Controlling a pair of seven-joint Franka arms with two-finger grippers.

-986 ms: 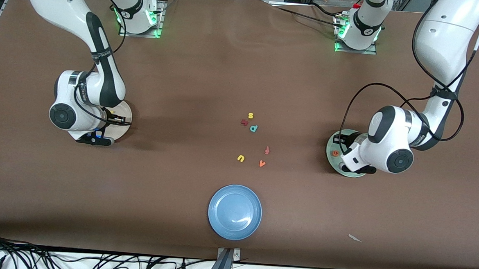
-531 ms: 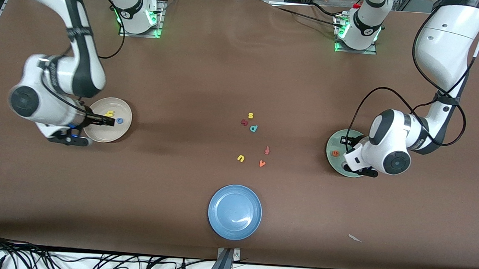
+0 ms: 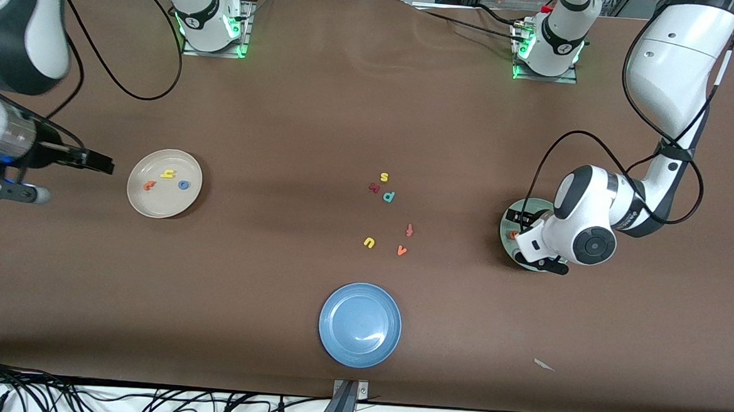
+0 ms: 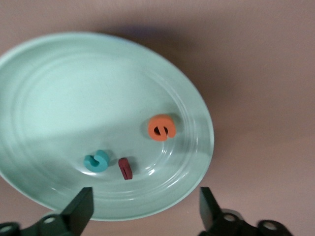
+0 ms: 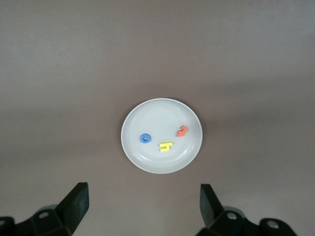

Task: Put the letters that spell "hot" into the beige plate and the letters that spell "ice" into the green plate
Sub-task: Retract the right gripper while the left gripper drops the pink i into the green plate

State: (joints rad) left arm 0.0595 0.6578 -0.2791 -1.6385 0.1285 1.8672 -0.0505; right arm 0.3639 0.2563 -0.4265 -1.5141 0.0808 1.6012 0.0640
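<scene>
The beige plate (image 3: 153,202) lies toward the right arm's end of the table. It holds the yellow h (image 3: 167,173), blue o (image 3: 183,184) and orange t (image 3: 149,185). My right gripper (image 5: 142,204) hangs open and empty high beside that plate (image 5: 157,115). The green plate (image 3: 505,226) lies toward the left arm's end, mostly under my left hand. The left wrist view shows the orange e (image 4: 161,128), teal c (image 4: 96,161) and dark-red i (image 4: 125,168) lying in this plate (image 4: 74,98). My left gripper (image 4: 145,211) is open over its rim, holding nothing.
A blue plate (image 3: 360,324) sits near the front edge, mid-table. Loose letters lie in the middle: yellow s (image 3: 384,177), a dark-red letter (image 3: 374,187), teal p (image 3: 389,196), orange f (image 3: 409,229), yellow u (image 3: 369,242), orange v (image 3: 402,250). A white scrap (image 3: 544,365) lies nearer the front.
My right arm has risen off the beige plate and swung out toward the table's end, uncovering the three letters in it. My left hand has shifted slightly over the green plate.
</scene>
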